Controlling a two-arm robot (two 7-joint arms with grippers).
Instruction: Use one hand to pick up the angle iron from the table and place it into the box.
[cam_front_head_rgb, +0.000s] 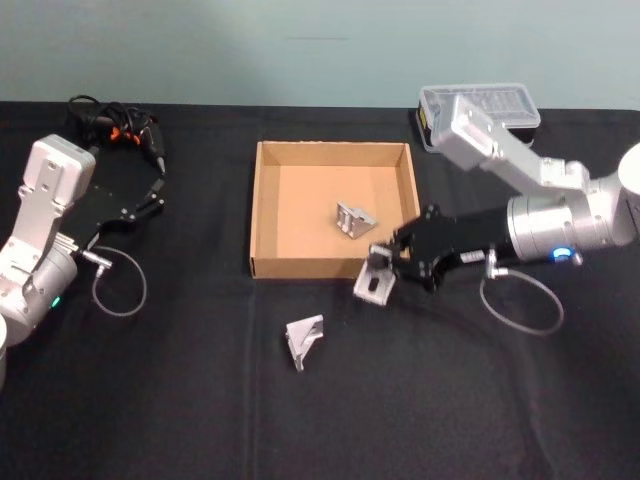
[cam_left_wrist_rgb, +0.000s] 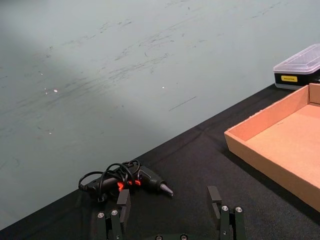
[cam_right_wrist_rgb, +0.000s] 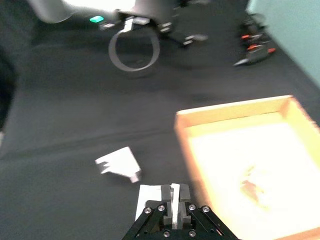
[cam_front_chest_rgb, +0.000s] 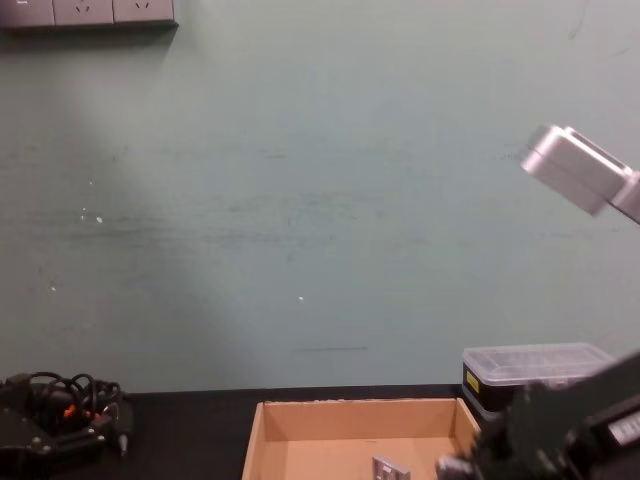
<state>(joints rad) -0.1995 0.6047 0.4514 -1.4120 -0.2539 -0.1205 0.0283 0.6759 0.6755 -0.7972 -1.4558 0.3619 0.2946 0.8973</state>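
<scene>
Held angle iron (cam_front_head_rgb: 373, 283): small silvery metal bracket, folded plate, shiny pale faces. Right gripper (cam_front_head_rgb: 381, 263) jaws clamped on it, just beside front wall of box (cam_front_head_rgb: 262, 210) near right corner, on outer side. Second angle iron (cam_front_head_rgb: 354, 218) lies inside box on tan floor. Third angle iron (cam_front_head_rgb: 303, 340) loose on black table (cam_front_head_rgb: 200, 410), near box front. Left gripper (cam_left_wrist_rgb: 169, 207) parked at table's left, jaws wide apart, empty. Small black case (cam_left_wrist_rgb: 299, 67) behind box: yellow label (cam_left_wrist_rgb: 289, 78), writing too small to read.
</scene>
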